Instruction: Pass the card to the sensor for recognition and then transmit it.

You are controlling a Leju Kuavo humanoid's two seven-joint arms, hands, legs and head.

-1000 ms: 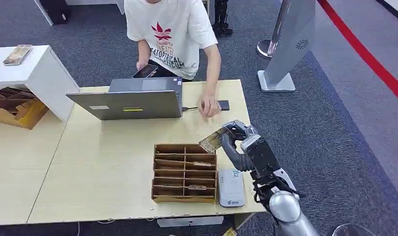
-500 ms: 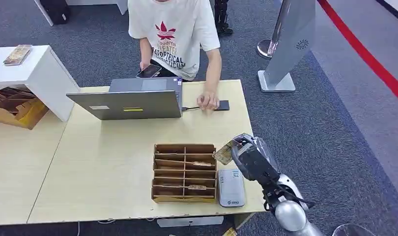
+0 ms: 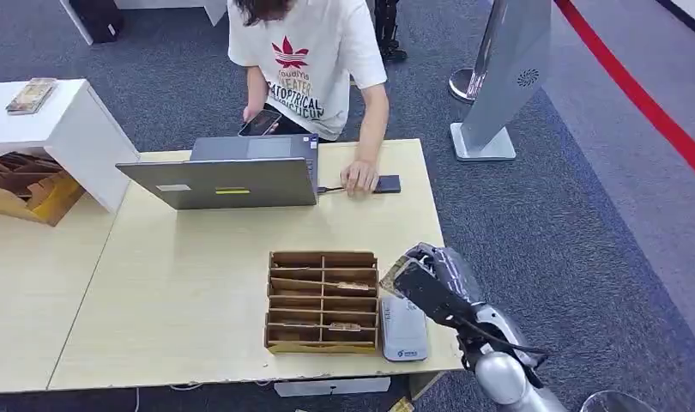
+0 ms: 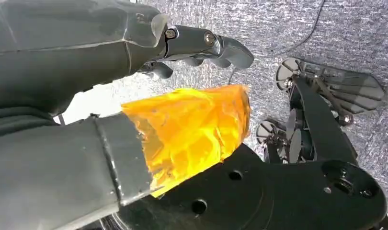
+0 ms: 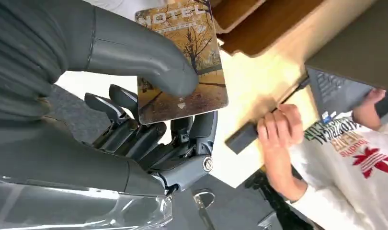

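The card (image 5: 182, 62) is held in the right robot hand (image 3: 430, 279), pinched flat between the thumb on its printed face and the fingers (image 5: 134, 129) behind it. It is carried at the near right corner of the tabletop (image 3: 181, 292), just above the far end of the sensor (image 3: 403, 329), a small grey-white box lying flat just right of the wooden organizer (image 3: 323, 300).

The card is judged to be light, thin, stiff and smooth-faced, so it may slide if the pinch is loosened. It is best gripped along one short edge, so that most of the face is left free to be presented flat to the sensor. The word "HOTEL" and a tree picture are printed on it.

The organizer is divided into two columns of shallow slots. Cards are seen lying in at least two slots; the contents of the others cannot be made out.

The left robot hand (image 4: 134, 120) is seen in its wrist view; it is spread open.

Farther off, an open laptop (image 3: 228, 176) stands on the tabletop. A person (image 3: 305, 60) sits at the far edge, one hand resting on a dark device (image 3: 387, 184).
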